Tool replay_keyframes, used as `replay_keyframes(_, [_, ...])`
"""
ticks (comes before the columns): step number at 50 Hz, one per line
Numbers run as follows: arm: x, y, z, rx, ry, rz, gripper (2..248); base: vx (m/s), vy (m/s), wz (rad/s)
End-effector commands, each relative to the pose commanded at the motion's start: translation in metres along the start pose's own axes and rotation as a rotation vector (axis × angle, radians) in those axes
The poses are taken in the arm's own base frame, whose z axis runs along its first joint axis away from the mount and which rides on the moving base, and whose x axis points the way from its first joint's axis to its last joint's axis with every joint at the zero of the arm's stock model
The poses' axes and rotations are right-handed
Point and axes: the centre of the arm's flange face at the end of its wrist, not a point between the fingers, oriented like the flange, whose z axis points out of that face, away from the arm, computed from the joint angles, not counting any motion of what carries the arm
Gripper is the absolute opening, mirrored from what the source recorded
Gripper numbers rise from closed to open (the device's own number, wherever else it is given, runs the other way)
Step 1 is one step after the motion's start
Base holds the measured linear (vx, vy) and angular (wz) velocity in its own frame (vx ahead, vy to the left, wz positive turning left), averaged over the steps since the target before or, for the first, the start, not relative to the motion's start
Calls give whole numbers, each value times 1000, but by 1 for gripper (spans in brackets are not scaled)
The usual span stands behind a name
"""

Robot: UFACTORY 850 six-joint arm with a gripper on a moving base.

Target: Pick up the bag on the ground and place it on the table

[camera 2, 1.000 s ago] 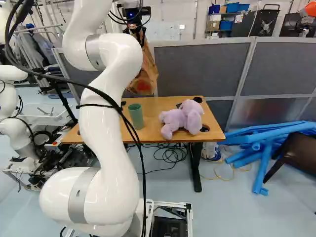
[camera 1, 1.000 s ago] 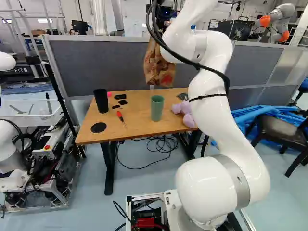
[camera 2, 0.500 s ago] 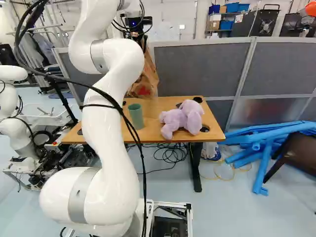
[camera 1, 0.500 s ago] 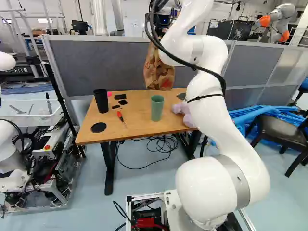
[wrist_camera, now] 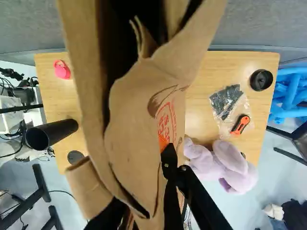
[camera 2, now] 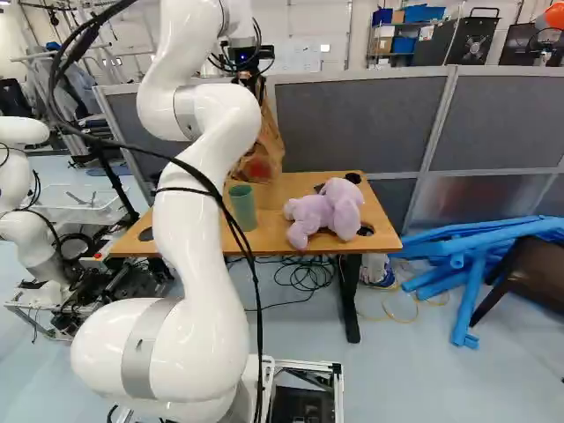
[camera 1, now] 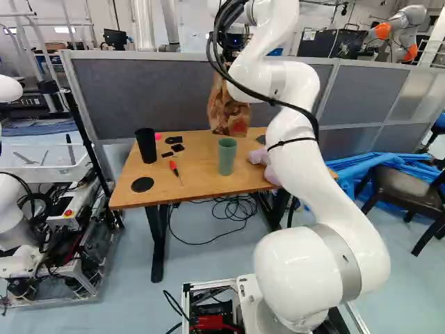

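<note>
Fingers (wrist_camera: 170,165) pinching the brown paper bag (camera 1: 229,115), bag above the counter (camera 1: 201,170) toward its far edge, gray partition (camera 1: 153,90) behind, bare wood between green cup (camera 1: 227,156) and red screwdriver (camera 1: 173,166)

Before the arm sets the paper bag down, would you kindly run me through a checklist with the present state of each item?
1. Tool shut on the paper bag: ok.
2. Bag over the table: ok, wood shows on both sides of it in the wrist view.
3. Spot under the bag free of things: cannot tell, the bag hides it.
4. Green cup safe from the bag: cannot tell, it stands close in front and the gap is unclear.
5. Purple plush toy apart from the bag: ok, a gap shows in the right base view.
6. Black cup upright: ok.
</note>
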Motion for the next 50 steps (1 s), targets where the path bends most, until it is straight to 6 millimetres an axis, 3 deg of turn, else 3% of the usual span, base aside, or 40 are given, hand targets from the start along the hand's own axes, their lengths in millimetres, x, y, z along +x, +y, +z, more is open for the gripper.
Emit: replay_keyframes(50, [32, 2, 83, 0, -57, 3, 21, 0, 0, 0])
